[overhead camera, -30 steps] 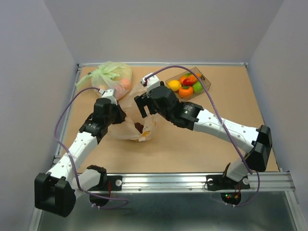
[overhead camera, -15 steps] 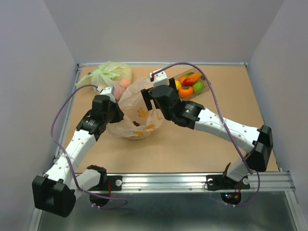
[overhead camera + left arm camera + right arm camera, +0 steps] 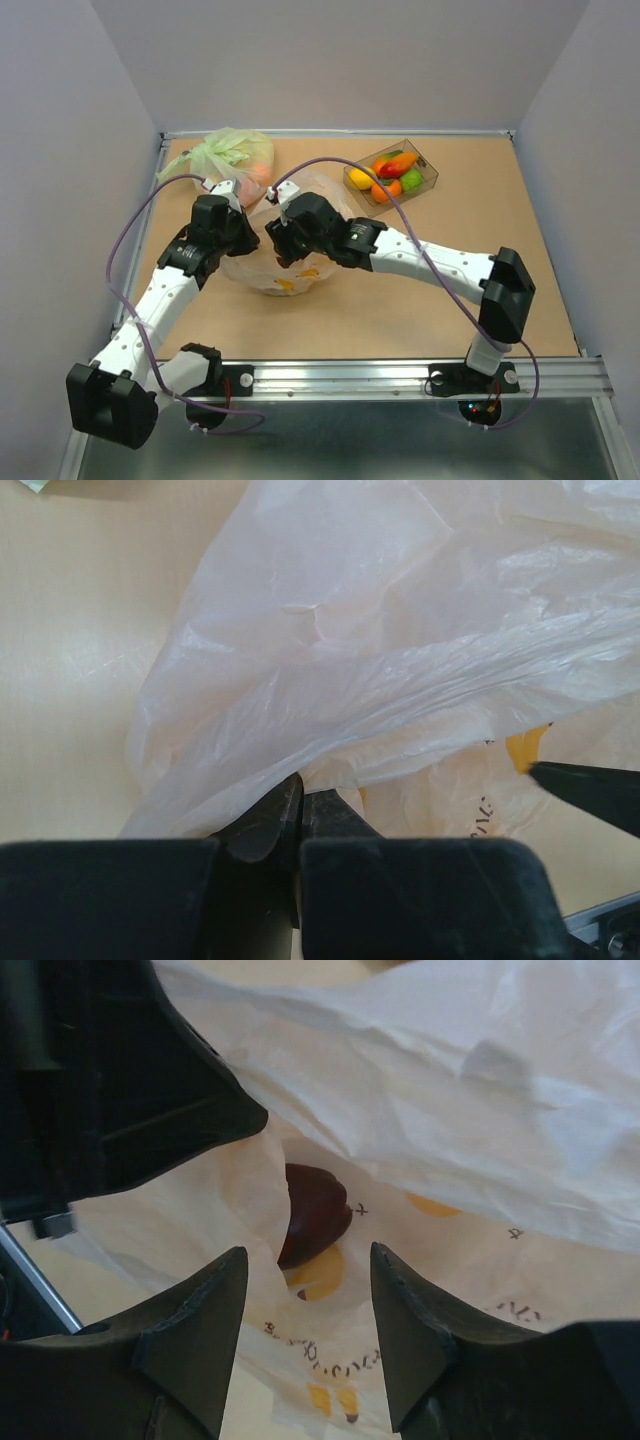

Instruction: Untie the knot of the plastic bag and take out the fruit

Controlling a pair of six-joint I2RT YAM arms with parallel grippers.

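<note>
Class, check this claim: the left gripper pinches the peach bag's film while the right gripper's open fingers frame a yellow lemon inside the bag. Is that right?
Not quite. The fruit framed by the open right gripper is dark purple-brown, not a yellow lemon; the right wrist view shows it. The left gripper does pinch the plastic bag.

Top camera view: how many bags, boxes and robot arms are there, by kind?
Plastic bags: 2, the peach plastic bag and the green bag
Clear box: 1
Robot arms: 2, the left arm and the right arm
Total: 5
</note>
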